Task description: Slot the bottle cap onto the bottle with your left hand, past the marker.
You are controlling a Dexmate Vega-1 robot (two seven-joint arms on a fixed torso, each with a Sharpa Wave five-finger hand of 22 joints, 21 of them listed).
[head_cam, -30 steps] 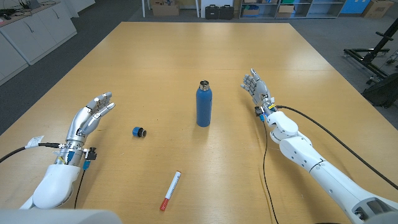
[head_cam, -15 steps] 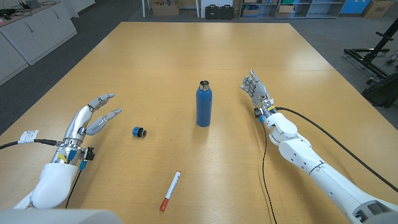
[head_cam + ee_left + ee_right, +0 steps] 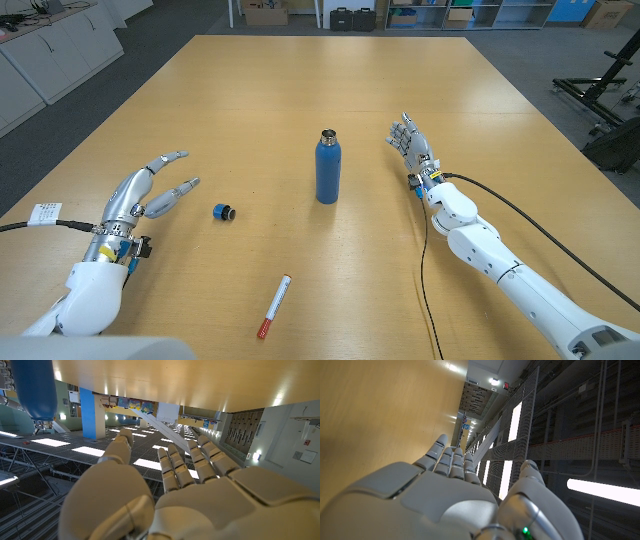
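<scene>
Two hands waiting empty, nothing grasped yet. Left hand (image 3: 150, 190) hovering with fingers spread apart, reaching toward the bottle cap (image 3: 224, 211), fingertips (image 3: 190, 184) near but not touching it. Cap lying on its side on the wooden table (image 3: 300, 90), between left hand and bottle (image 3: 327, 168), well apart from the bottle. Bottle standing upright mid-table, mouth open and uncapped. Marker (image 3: 273, 306) lying nearer the robot than the cap, off the direct line from cap to bottle. Right hand (image 3: 410, 138) standing beside the bottle on its far side, fingers extended and close together, holding nothing. In left wrist view, own fingers (image 3: 180, 465) reaching out open, bottle (image 3: 35, 387) showing at the picture's edge.

Judging step: approach to the cap, grasp not begun. Next move calling for closing the remaining gap, pinching the small cap securely despite its rolling tendency, then lifting, turning it opening-down, and centring over the bottle mouth without tipping the bottle.
</scene>
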